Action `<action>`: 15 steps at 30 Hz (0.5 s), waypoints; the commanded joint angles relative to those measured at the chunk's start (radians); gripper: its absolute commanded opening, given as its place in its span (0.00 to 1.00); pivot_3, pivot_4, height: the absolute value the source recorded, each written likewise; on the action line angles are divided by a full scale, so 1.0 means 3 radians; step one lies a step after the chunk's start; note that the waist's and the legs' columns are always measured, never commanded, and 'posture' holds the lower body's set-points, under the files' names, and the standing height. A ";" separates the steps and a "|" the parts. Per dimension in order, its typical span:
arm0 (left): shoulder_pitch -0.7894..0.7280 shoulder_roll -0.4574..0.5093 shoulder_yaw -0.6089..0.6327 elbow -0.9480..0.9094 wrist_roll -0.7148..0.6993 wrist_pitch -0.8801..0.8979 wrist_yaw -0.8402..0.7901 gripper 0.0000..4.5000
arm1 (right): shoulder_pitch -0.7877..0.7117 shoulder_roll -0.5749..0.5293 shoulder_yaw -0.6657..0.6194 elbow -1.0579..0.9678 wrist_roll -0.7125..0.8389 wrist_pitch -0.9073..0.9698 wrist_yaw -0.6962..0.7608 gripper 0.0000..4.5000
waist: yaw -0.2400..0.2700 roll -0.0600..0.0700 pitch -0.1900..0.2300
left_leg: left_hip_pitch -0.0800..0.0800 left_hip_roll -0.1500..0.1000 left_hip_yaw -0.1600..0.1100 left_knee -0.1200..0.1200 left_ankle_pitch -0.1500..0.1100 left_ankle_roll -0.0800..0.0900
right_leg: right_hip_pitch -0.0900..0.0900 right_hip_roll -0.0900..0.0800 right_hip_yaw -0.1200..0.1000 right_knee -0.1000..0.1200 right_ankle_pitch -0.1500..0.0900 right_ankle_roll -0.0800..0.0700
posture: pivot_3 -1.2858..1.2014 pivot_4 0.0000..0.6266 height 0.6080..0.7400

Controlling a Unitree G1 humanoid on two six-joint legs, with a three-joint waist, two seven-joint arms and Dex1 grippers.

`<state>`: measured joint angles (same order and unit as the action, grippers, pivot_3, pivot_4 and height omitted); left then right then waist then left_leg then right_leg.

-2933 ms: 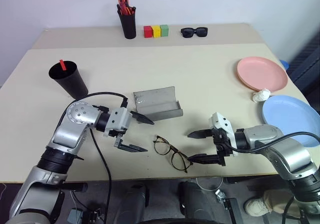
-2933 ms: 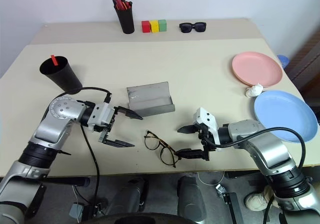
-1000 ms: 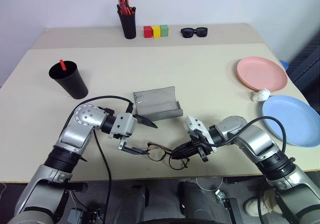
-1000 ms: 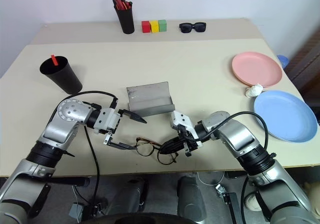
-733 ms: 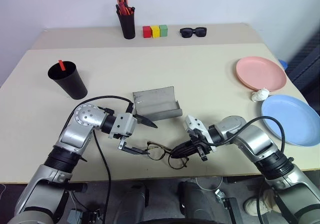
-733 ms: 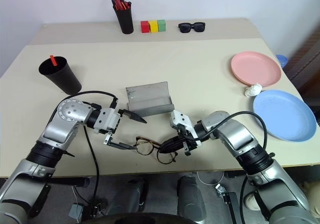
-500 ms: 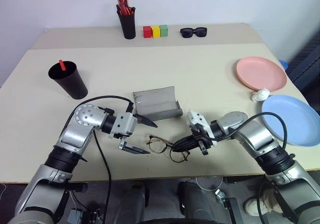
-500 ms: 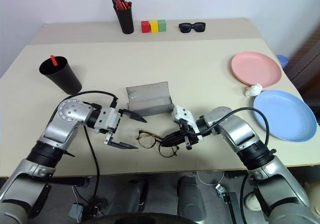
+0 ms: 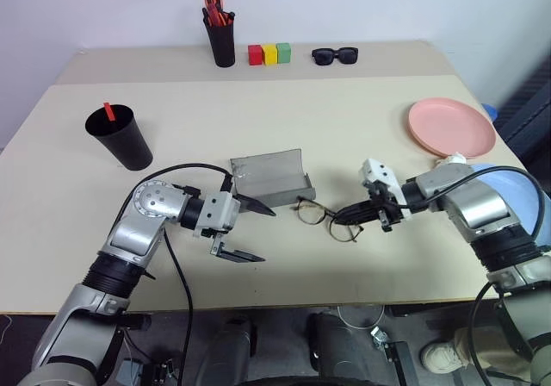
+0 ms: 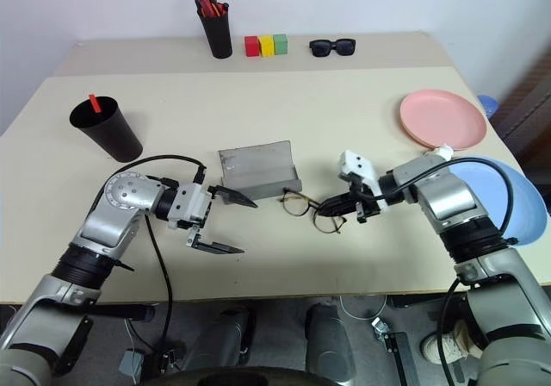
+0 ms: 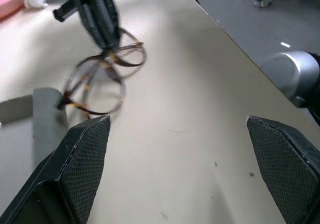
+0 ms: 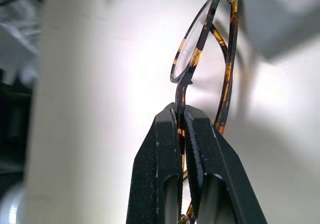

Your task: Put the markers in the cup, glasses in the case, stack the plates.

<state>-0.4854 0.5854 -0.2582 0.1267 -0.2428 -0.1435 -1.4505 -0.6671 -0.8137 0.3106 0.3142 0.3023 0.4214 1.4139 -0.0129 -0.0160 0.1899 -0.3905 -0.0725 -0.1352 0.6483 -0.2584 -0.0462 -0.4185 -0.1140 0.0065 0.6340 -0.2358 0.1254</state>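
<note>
One pair of tortoiseshell glasses (image 9: 325,218) sits at the centre of the frame, just right of the one grey case (image 9: 270,179), which lies open on the desk (image 9: 344,127); the right tool (image 9: 343,217) is clamped on the frame of the glasses, its two fingers pressed together in the right wrist view. The left tool (image 9: 251,232) hangs just below and left of the case with its fingers spread wide apart, gripping nothing. One black cup (image 9: 120,137) stands at the left of the frame with a single red marker (image 9: 108,110) poking from its rim; the white marker cannot be made out. Two plates lie at the right: the pink plate (image 9: 452,127) is in full view, while the blue plate (image 10: 508,198) is largely covered by the right arm. A small white lump (image 10: 441,153) peeks out between them. Along the top edge stand one narrow pen cup (image 9: 221,40) of orange pens, three coloured blocks (image 9: 269,54) and one pair of black sunglasses (image 9: 334,55).
</note>
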 commanded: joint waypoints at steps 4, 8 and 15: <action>0.0088 -0.0002 0.0051 -0.0118 -0.0001 0.0034 0.0181 1.00 | -0.0075 -0.0118 -0.0389 0.0229 -0.0215 -0.0427 -0.0219 0.01 | -0.0004 0.0001 0.0000 | 0.0000 0.0000 0.0000 -0.0001 0.0000 0.0000 | 0.0000 0.0000 0.0000 -0.0001 0.0000 0.0000 | 0.52 0.24 1.00; 0.0151 -0.0017 0.0073 -0.0194 -0.0006 0.0096 0.0335 1.00 | -0.0158 -0.0017 -0.0539 0.0185 -0.0252 -0.0558 -0.0392 0.01 | -0.0016 0.0005 0.0003 | 0.0000 0.0000 0.0001 -0.0003 0.0000 0.0000 | -0.0004 0.0000 0.0001 0.0000 0.0000 0.0000 | 0.52 0.24 1.00; 0.0250 -0.0003 0.0081 -0.0262 0.0001 0.0108 0.0491 1.00 | -0.0378 0.0225 -0.0613 0.0089 -0.0251 -0.0636 -0.0520 0.01 | -0.0013 0.0009 0.0005 | -0.0001 0.0000 0.0003 -0.0005 0.0000 0.0000 | -0.0005 0.0000 0.0003 -0.0001 0.0001 0.0000 | 0.52 0.24 1.00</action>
<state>-0.4168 0.5793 -0.2540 0.0779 -0.2385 -0.1129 -1.3156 -0.7386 -0.7528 0.1618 0.3703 0.2185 0.2541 1.2645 -0.0167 -0.0133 0.1915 -0.3910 -0.0724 -0.1341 0.6467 -0.2584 -0.0462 -0.4202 -0.1141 0.0074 0.6337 -0.2357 0.1256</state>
